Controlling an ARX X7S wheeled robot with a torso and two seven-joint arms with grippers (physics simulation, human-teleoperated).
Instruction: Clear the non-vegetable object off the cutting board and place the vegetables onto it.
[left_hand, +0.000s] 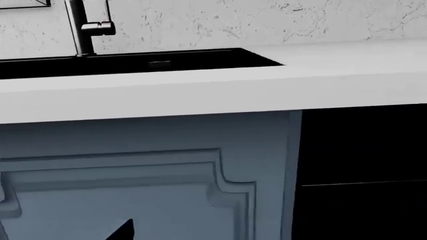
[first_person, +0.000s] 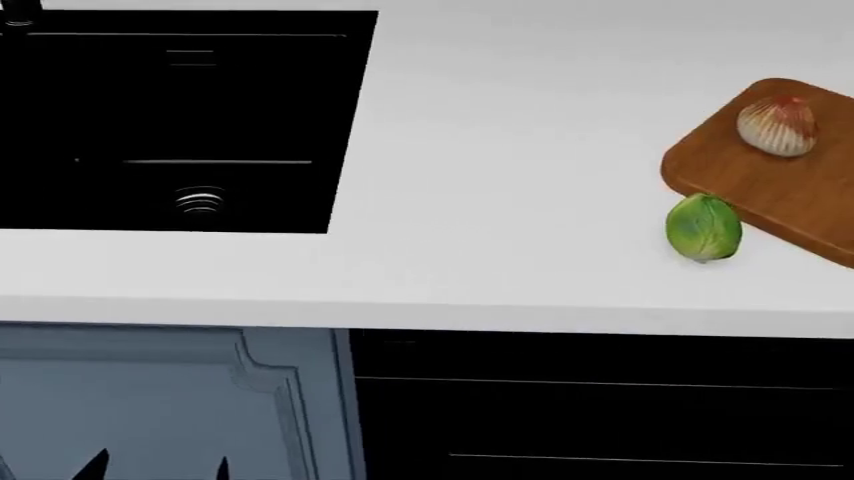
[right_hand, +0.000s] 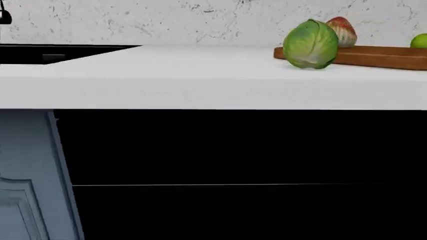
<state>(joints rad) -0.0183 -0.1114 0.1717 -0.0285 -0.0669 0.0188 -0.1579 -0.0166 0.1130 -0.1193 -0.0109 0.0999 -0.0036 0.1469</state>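
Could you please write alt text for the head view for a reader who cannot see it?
A white countertop holds a wooden cutting board at far right with a ribbed shell-like object on it, and a green vegetable beside its near edge. A black sink sits at left.

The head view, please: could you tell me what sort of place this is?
Most likely a kitchen: a black sink set into a white countertop, cabinet doors below, and a cutting board with food.

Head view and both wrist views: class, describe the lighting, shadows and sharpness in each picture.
Head view: flat, even light, sharp, only a faint shadow under the cabbage beside the cutting board. Left wrist view: the sink is near-black, detail lost. Right wrist view: the dark cabinet front shows almost no detail; no glare.
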